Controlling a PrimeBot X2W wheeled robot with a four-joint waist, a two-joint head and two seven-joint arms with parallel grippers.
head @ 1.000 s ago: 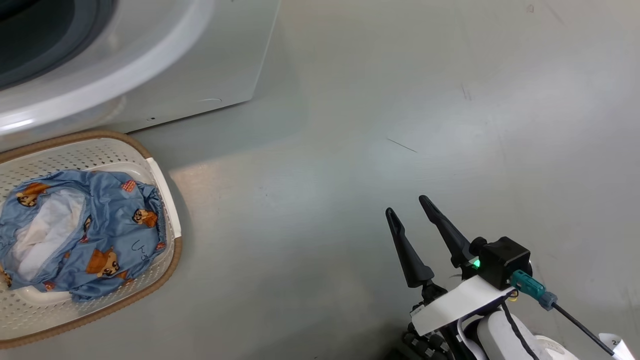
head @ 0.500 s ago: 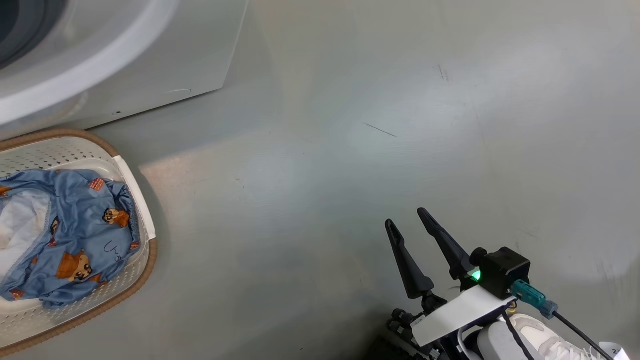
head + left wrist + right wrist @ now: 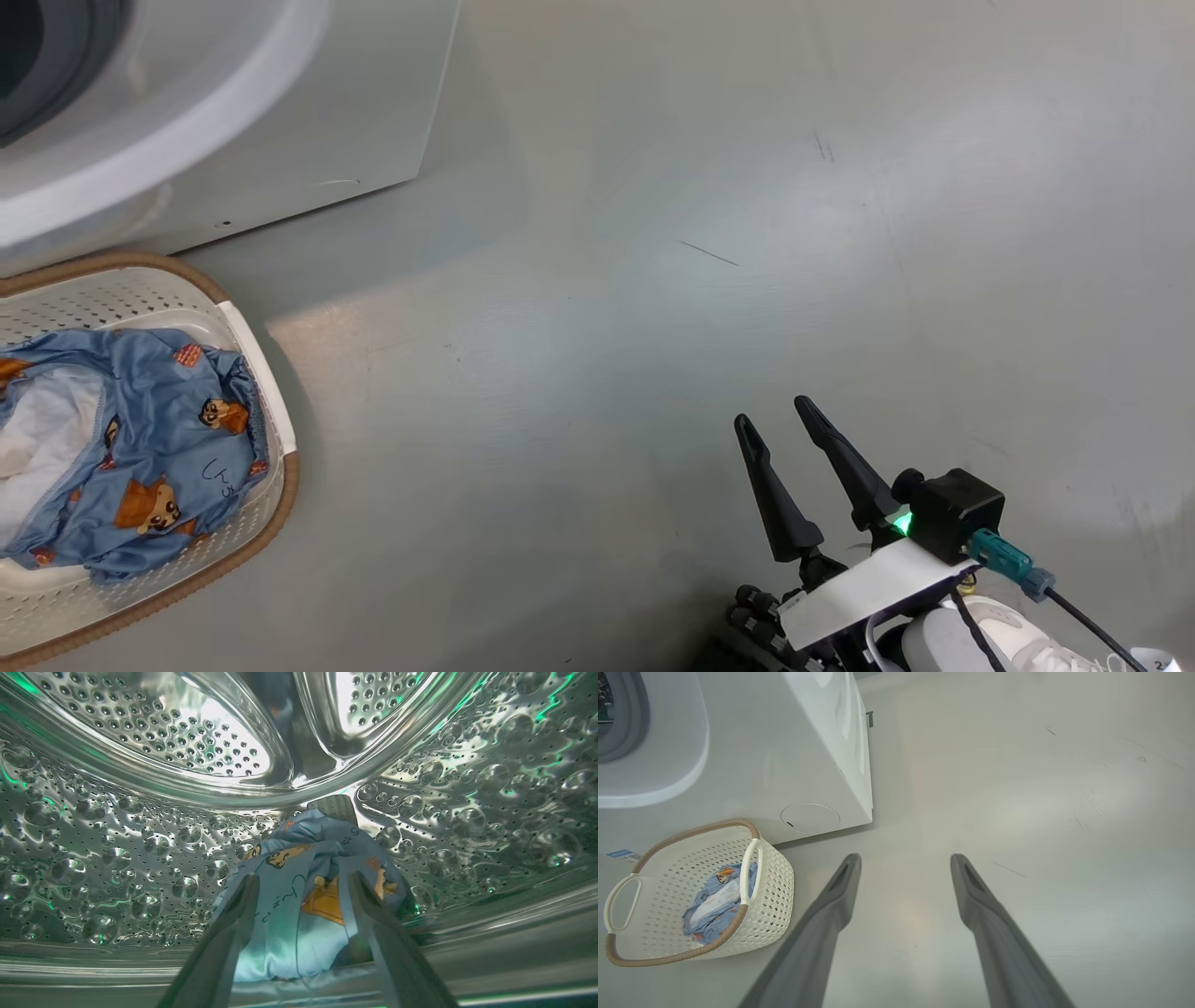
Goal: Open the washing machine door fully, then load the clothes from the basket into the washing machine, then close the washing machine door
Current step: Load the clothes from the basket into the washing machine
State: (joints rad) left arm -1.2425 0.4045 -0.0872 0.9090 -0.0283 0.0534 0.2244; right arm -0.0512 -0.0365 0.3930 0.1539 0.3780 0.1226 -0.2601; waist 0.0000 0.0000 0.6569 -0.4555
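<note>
Inside the washing machine's point(image 3: 308, 112) perforated steel drum point(image 3: 117, 868), my left gripper point(image 3: 303, 879) is open, its two fingers on either side of a bunched piece of the light blue printed clothes point(image 3: 285, 924) lying on the drum's bottom. More of the clothes point(image 3: 159, 420) lie in the cream basket point(image 3: 273, 499) on the floor in front of the machine. My right gripper point(image 3: 772, 412) hovers open and empty over bare floor, well to the right of the basket. The washing machine door is out of view.
In the right wrist view, the basket point(image 3: 770, 877) stands against the machine's white front point(image 3: 794, 756), below the grey gasket point(image 3: 630, 723) and left of a round service cover point(image 3: 810, 817). Grey floor point(image 3: 747, 187) stretches wide to the right.
The head camera has shifted, so the basket and machine sit further left in its picture. The right gripper stays open in about the same place.
</note>
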